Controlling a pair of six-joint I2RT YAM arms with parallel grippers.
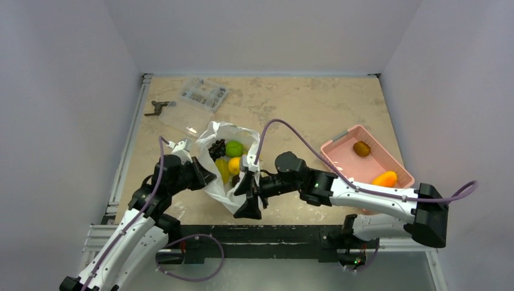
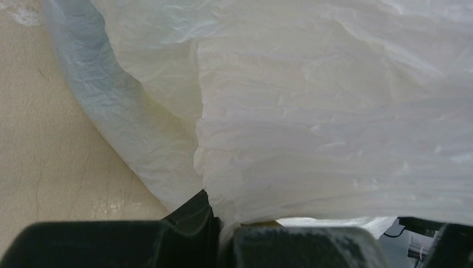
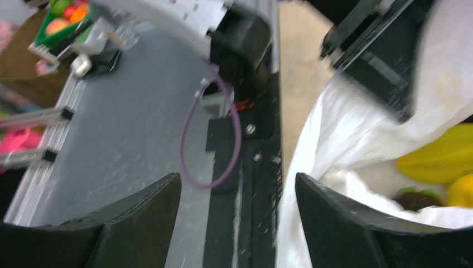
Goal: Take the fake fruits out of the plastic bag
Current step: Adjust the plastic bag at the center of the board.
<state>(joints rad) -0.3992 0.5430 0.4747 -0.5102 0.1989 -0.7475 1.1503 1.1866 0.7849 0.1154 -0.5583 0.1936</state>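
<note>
Where the two arms meet over the beige tabletop (image 1: 315, 103), we find the plastic bag (image 1: 227, 130) lying open between the left fingers (image 1: 203, 173) and the right fingers (image 1: 247, 195).

Left fingers: pressed together on the bag's side wall; the left wrist view shows film bunched between them.

Right fingers: spread wide at the bag's near edge. Film runs just beside one finger, and we see no grip on it.

The pink basket (image 1: 339, 143) sits well apart from the right fingers, out along that arm. The clear compartment box (image 1: 200, 97) is well beyond the left fingers.

Inside the bag, between both sets of fingers, we count a banana (image 1: 222, 170), a green fruit (image 1: 234, 148), a grape bunch (image 1: 216, 147) and a yellow-orange round fruit (image 1: 234, 165).

In the basket we note an orange fruit (image 1: 385, 179) and a brown fruit (image 1: 362, 148).
</note>
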